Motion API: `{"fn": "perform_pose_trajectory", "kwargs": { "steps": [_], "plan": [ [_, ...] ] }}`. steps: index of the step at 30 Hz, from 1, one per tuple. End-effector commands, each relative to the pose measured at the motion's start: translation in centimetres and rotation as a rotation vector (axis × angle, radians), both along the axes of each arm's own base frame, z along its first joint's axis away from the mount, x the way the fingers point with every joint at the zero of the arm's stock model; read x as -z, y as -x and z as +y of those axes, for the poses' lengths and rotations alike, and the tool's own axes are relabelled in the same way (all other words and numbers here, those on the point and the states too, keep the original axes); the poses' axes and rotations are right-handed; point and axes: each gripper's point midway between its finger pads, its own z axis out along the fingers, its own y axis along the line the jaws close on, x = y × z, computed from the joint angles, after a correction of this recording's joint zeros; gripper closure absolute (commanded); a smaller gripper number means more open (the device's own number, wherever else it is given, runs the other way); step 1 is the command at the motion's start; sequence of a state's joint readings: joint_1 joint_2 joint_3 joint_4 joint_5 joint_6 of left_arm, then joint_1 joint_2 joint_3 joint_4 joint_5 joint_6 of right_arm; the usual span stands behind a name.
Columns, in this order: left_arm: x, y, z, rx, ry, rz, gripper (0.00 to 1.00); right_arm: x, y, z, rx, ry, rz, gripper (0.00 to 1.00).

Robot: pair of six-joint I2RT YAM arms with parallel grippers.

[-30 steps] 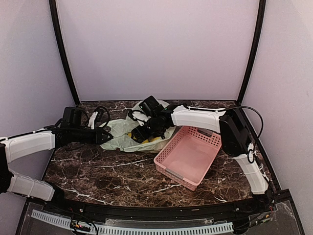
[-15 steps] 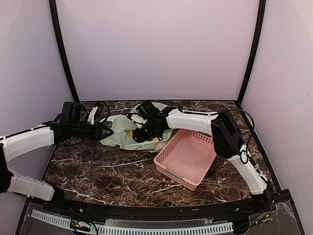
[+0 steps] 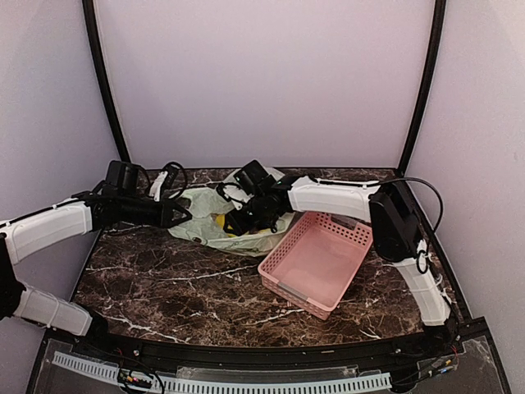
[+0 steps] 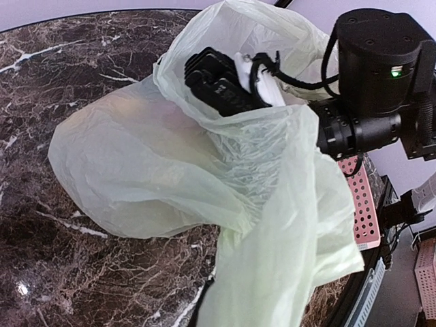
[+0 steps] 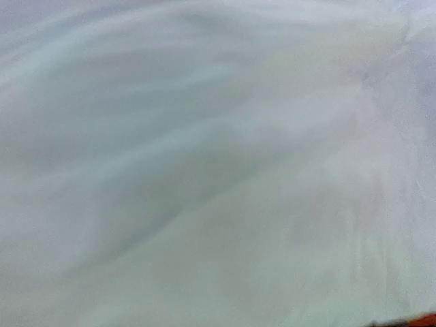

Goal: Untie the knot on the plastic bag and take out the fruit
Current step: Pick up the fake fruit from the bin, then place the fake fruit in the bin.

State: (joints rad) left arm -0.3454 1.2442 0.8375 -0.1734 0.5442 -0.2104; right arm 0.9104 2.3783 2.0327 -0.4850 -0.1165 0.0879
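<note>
The pale green plastic bag [image 3: 197, 223] lies crumpled at the back of the marble table, its mouth gaping. My left gripper [image 3: 185, 217] is shut on the bag's left edge, and in the left wrist view the plastic bag [image 4: 170, 170] drapes over the fingers and hides them. My right gripper [image 3: 237, 221] reaches into the mouth from the right, among yellow fruit [image 3: 259, 234]. In the left wrist view the right gripper [image 4: 219, 85] sits inside the opening. Blurred bag film [image 5: 218, 163] fills the right wrist view, so its jaws are hidden. The knot is out of view.
A pink slotted basket [image 3: 317, 263] stands tilted just right of the bag, under the right forearm; the pink basket [image 4: 359, 204] also shows behind the plastic. Dark frame posts and pale walls close in the back and sides.
My left gripper has pulled the bag's edge slightly up and back. The right gripper has shifted a little within the bag mouth.
</note>
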Motion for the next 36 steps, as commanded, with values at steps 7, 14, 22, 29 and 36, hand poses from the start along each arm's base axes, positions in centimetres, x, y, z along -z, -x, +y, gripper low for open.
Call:
{"fn": "perform_pose_trajectory", "kwargs": {
  "steps": [7, 14, 22, 29, 36],
  "plan": [
    [-1.2, -0.5, 1.3, 0.044, -0.145, -0.104, 0.99, -13.4, 1.9, -1.1, 0.004, -0.271, -0.127, 1.00],
    [-0.7, -0.9, 2.2, 0.010, -0.186, -0.117, 0.99, -15.1, 4.0, -2.5, -0.007, -0.339, -0.089, 1.00],
    [0.0, -2.2, 4.6, -0.078, -0.190, -0.077, 0.99, -17.5, 8.2, -2.2, -0.161, -0.470, -0.028, 1.00],
    [0.1, -3.4, 7.2, -0.163, -0.145, -0.040, 0.99, -22.7, 11.7, -3.0, -0.299, -0.647, -0.056, 1.00],
    [0.3, -3.3, 7.6, -0.173, -0.167, -0.046, 0.99, -26.9, 13.6, -5.9, -0.303, -0.749, -0.116, 1.00]
  ]
}}
